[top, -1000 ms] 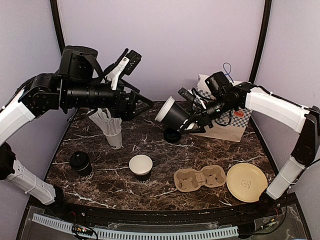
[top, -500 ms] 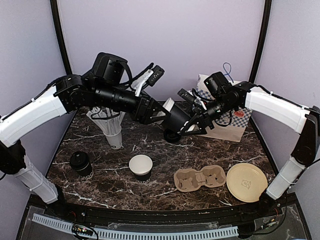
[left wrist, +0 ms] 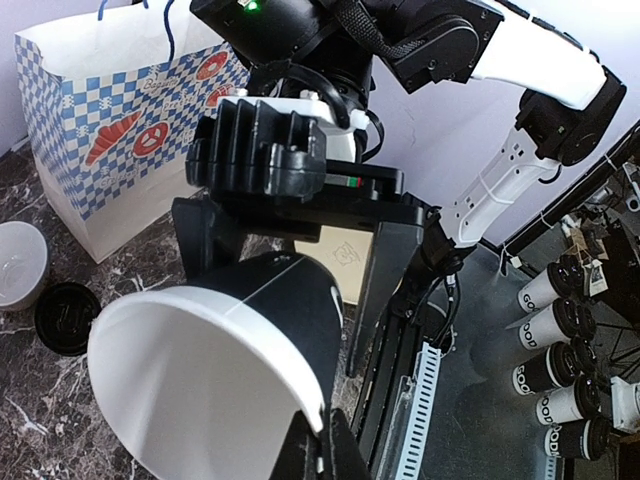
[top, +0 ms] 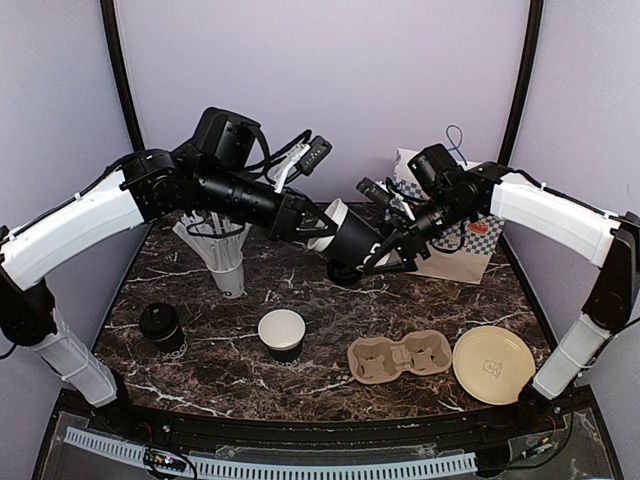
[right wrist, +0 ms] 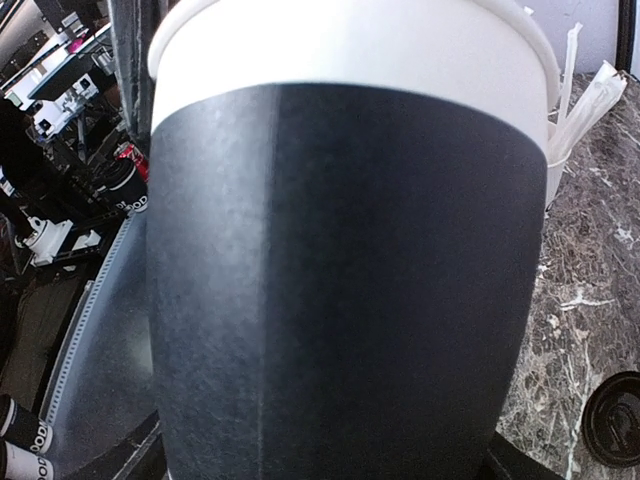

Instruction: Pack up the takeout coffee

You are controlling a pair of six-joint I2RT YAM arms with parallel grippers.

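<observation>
Seemingly a mid-air handover. From above, the lidless black cup (top: 352,242) hangs tilted over the table (top: 215,372), with the left hand (top: 320,225) pinched shut on its white rim and the right hand (top: 385,252) straddling its body. Left wrist view: whether the right hand grips or merely flanks the cup, I cannot tell; next it must let go before the left carries. Dark-lidded containers (left wrist: 545,375) read "GOOD"; the checked bag (left wrist: 90,130) shows croissants, no words. Right wrist view: plain black cup wall, unprinted.

Tipped cup (top: 350,238): black, white inside, no lid, in the air on its side. Left gripper (left wrist: 320,442) pinches its rim; its base end sits between the spread fingers of the right gripper (top: 376,246). Loose lid (left wrist: 67,317) lies flat below the fingers. Open cup (top: 282,334) and lidded cup (top: 161,327) stand upright, well apart from both.
</observation>
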